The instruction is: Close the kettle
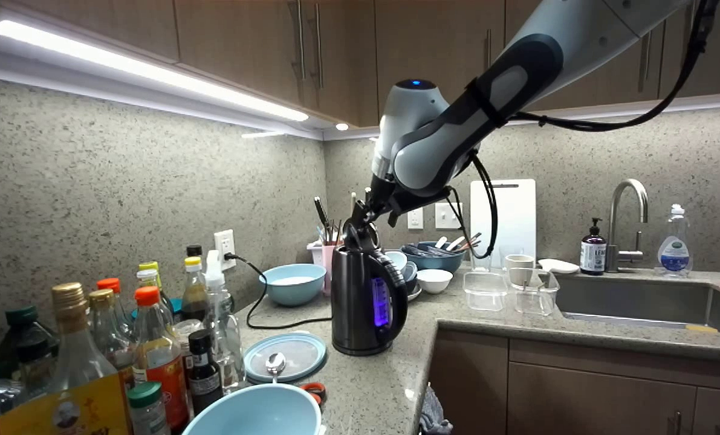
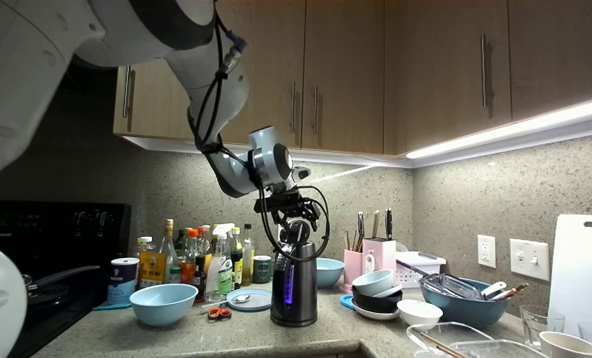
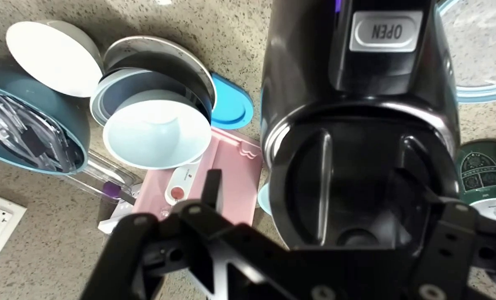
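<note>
The dark glossy kettle (image 1: 350,302) stands upright on the counter, also in the other exterior view (image 2: 304,288) and the wrist view (image 3: 302,62). Its window glows purple. Its lid (image 1: 358,237) stands raised on its hinge; its top side shows in the wrist view (image 3: 300,179). The OPEN button (image 3: 385,32) is on the handle top. My gripper (image 3: 308,179) is open and empty, at the raised lid just above the kettle. The left finger is beside the lid; the right finger overlaps the lid in the picture. I cannot tell whether it touches.
A pink knife holder (image 2: 379,253) and stacked bowls (image 2: 375,291) stand beside the kettle. Bottles (image 1: 154,338), a round lid with a spoon (image 1: 302,356) and blue bowls (image 2: 164,303) lie on the other side. A power cord (image 1: 257,314) runs behind. Cabinets (image 2: 345,74) hang above.
</note>
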